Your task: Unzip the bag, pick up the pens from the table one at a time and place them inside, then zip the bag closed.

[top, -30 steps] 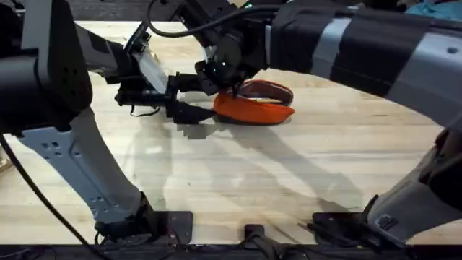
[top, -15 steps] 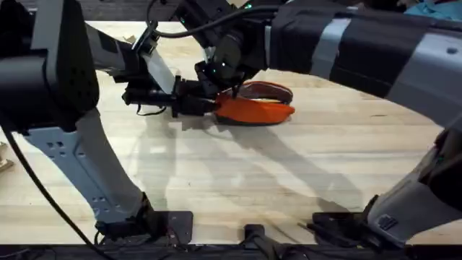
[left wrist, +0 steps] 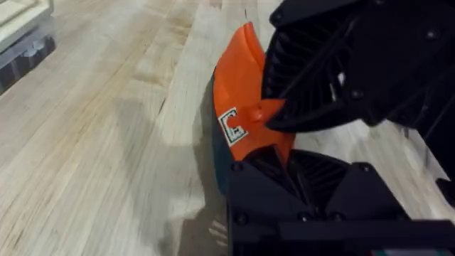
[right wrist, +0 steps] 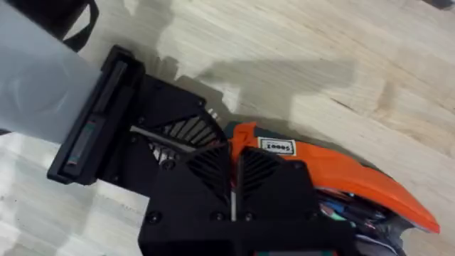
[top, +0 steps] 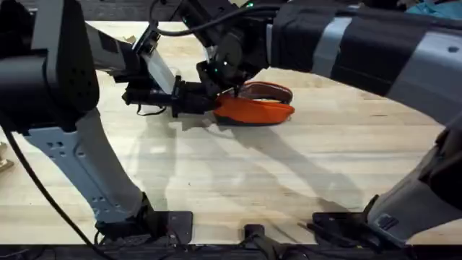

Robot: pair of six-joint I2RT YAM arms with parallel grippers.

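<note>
Both grippers' fingers are clenched on the left end of the bag point(top: 256, 110): the left gripper point(top: 206, 103) pinches its orange tip from the left, the right gripper point(right wrist: 233, 178) pressed together just above. Orange pouch lies toward the far middle of the table point(top: 289, 173), with open wood near and right.

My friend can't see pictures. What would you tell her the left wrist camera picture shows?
An orange bag with a dark base lies on a light wooden table, its end held by the left end effector at the bottom of the picture. The right end effector, black and ribbed, presses in beside it near a small white label.
</note>
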